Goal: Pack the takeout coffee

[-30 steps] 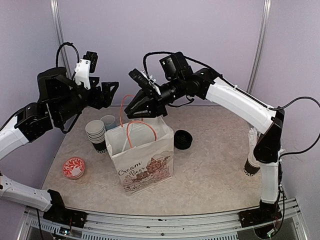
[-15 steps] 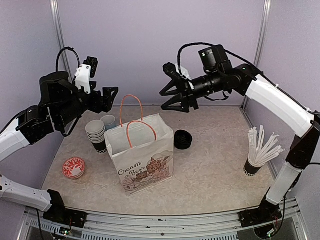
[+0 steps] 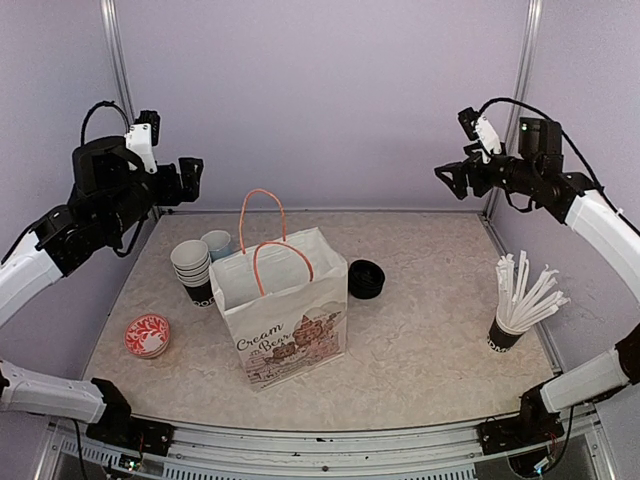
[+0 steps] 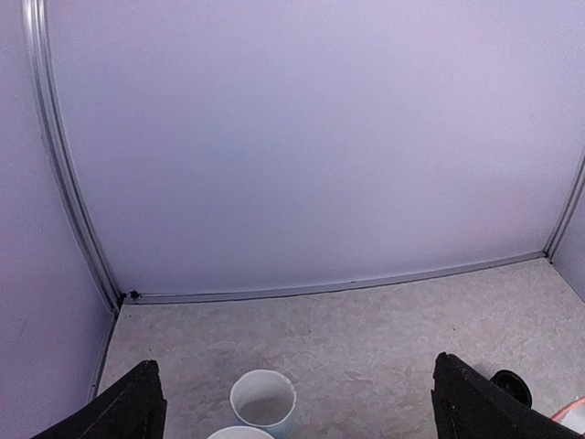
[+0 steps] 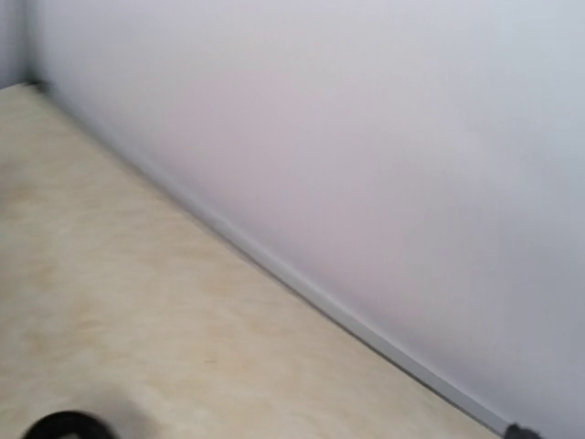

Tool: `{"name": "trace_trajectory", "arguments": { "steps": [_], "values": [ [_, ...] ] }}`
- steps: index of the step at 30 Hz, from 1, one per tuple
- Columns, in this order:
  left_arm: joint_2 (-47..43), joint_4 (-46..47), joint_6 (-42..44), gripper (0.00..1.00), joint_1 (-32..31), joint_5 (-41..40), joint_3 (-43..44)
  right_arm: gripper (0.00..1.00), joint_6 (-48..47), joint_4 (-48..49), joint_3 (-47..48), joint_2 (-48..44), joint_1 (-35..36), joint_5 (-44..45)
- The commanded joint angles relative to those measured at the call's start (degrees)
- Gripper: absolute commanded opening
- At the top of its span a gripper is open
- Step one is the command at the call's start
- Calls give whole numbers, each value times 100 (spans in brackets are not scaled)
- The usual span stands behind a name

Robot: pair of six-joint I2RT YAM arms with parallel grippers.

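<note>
We cannot see into the white paper bag with orange handles; it partly hides the light blue ceramic mug. View edges crop the jaws of the left gripper and a blurred black ring.

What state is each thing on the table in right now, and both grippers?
Paper bag: upright, mouth open.
Cup stack: upright, lidless.
Blue mug: upright, empty.
Straw cup: upright, holding straws.
Left gripper: open, empty.
Right gripper: open, empty.
</note>
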Motion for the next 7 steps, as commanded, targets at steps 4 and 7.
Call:
{"name": "trace_trajectory", "arguments": {
  "steps": [4,7],
  "values": [
    [-91,203,-417,99,517,415,-154,99,962,849,-519,-686,-496,838],
    [-68,211,-284,99,563,475,-162,99,1063,786,-527,-807,-688,525]
  ]
}}
